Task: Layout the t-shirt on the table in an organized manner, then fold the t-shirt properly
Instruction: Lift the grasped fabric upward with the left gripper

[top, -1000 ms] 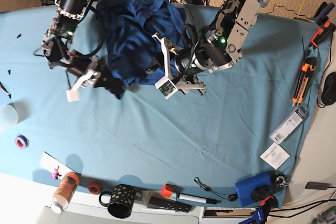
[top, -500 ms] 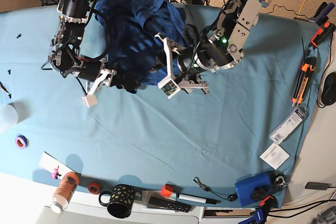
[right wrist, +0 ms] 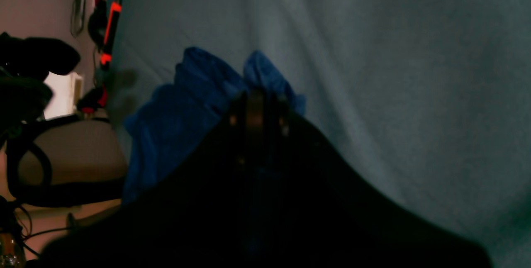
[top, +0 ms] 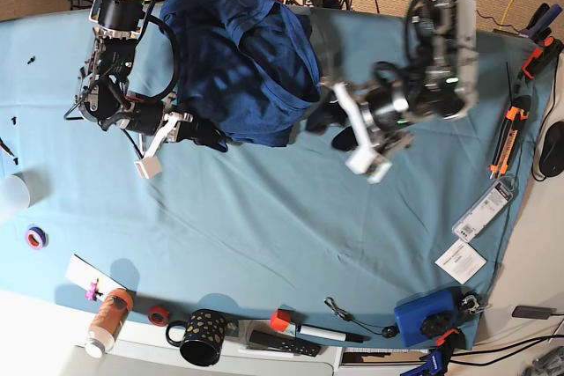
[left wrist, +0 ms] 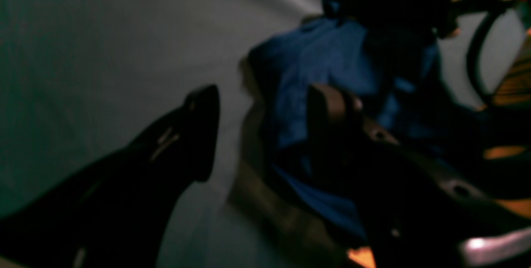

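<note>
In the base view, the right gripper (top: 204, 136) is closed on the lower edge of the t-shirt (top: 238, 63); its wrist view shows the two fingers pressed together with blue fabric bunched just beyond them. The shirt lies crumpled at the far edge of the table (top: 264, 226), between the two arms. To the right of it, the left gripper (top: 328, 122) has its fingers half open and holds nothing (this picture is blurred); one finger (left wrist: 332, 110) is in front of the shirt's edge, the other over bare cloth. Below both grippers the cover is wide and free.
</note>
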Robot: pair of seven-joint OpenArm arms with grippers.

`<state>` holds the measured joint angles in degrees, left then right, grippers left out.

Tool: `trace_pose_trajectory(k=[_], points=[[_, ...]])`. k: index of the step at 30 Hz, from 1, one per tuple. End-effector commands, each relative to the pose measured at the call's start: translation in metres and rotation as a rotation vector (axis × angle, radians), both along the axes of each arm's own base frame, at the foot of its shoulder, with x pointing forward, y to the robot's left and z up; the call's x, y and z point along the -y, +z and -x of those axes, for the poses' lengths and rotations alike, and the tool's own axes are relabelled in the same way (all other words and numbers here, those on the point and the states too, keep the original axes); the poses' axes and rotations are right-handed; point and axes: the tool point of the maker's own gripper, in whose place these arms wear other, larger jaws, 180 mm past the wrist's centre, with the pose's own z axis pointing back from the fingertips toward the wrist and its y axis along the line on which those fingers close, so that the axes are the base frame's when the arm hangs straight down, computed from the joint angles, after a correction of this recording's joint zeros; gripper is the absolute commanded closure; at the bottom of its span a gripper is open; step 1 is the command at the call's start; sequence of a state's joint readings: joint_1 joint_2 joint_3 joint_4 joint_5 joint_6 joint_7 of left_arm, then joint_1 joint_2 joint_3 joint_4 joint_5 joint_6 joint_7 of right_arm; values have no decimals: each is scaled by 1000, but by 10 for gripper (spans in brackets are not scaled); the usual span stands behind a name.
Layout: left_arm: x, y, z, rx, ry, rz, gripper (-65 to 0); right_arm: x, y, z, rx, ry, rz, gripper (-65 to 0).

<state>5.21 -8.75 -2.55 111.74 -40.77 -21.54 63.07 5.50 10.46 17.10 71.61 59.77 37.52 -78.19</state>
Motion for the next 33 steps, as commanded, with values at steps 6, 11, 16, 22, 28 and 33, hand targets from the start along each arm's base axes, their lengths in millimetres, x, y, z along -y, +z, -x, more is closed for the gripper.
trace_pose_trajectory(k=[6,11,16,22,28,33], points=[[-8,-16,49,-136,-27,109,-337,11,-10,9,-53,16,63,0],[-4,-36,91,-252,-37,137,-340,11,-11,9,-53,16,64,0],[-2,-44,112,-307,-45,153,-387,11,-10,9,-53,16,63,0],[15,-48,133,-344,-94,169,-387,11,-10,9,-52,16,64,0],[33,-61,137,-315,-122,91,-387,12,-10,9,-53,16,66,0],[50,-85,153,-376,-152,92,-387,12,-10,9,-53,16,66,0]])
